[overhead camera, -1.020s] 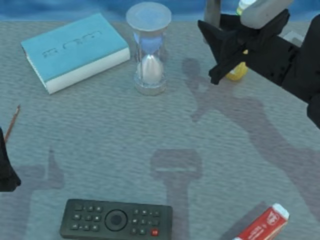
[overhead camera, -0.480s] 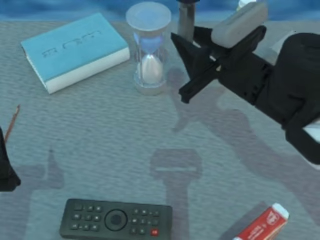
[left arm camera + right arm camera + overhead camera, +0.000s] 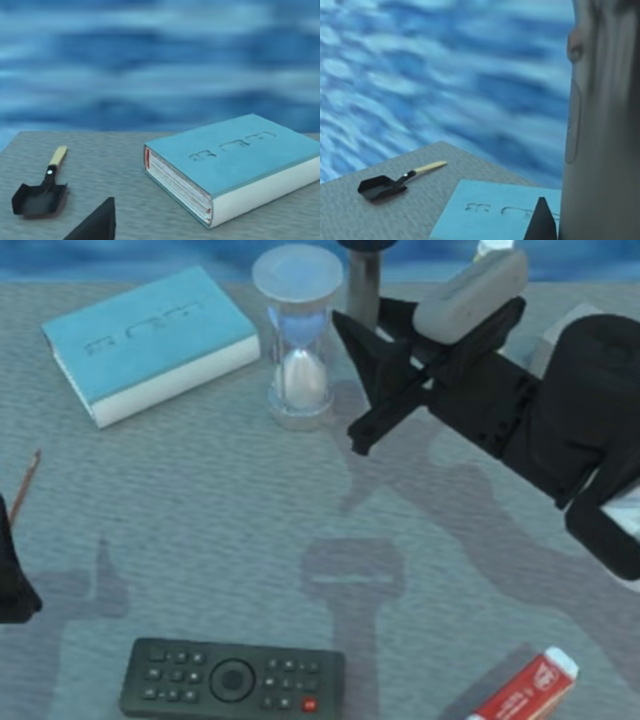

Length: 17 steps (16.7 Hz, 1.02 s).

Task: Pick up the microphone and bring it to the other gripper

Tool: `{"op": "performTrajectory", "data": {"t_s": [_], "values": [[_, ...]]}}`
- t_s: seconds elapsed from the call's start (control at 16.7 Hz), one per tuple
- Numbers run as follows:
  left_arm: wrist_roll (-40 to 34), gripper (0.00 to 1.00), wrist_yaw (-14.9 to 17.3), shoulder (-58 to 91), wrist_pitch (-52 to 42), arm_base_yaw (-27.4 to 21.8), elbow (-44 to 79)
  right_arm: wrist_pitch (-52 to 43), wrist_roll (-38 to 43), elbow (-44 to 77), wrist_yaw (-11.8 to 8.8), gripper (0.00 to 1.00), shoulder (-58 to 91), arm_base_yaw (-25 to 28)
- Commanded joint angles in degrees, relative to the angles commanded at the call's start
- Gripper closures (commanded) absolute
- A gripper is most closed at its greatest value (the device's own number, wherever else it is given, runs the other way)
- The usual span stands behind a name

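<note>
The microphone [image 3: 362,288] stands upright in the air at the table's back, just right of the hourglass, its black head [image 3: 368,244] at the frame's top edge. My right gripper [image 3: 358,350] is shut on its grey handle, fingers pointing left. In the right wrist view the grey handle [image 3: 600,130] fills the side of the picture beside one dark fingertip [image 3: 540,222]. My left gripper [image 3: 12,580] stays parked at the table's left edge, open, with one fingertip [image 3: 97,225] showing and nothing in it.
A teal book [image 3: 150,340] lies at the back left and an hourglass [image 3: 297,335] stands beside it. A black remote [image 3: 232,678] lies at the front, with a red tube [image 3: 525,688] at the front right. A small shovel [image 3: 40,192] rests near the left edge.
My right arm has carried the microphone leftward along the back of the table, up close to the hourglass. The left arm has not moved.
</note>
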Motion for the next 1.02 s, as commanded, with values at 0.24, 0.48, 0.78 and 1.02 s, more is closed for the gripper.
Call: {"op": "performTrajectory", "data": {"t_s": [0.24, 0.48, 0.78, 1.02], "values": [[0.0, 0.0, 0.0, 0.0, 0.0, 0.0, 0.0, 0.06, -0.05, -0.09, 0.1, 1.0, -0.14, 0.11], [0.1, 0.0, 2.07, 3.88, 2.09, -2.0, 3.01, 0.06, -0.05, -0.09, 0.1, 1.0, -0.14, 0.11], [0.41, 0.0, 9.33, 21.67, 9.28, -9.03, 13.63, 0.06, -0.05, -0.09, 0.1, 1.0, -0.14, 0.11], [0.53, 0.0, 16.32, 41.49, 15.65, -15.8, 23.24, 0.06, -0.05, -0.09, 0.1, 1.0, -0.14, 0.11]]}}
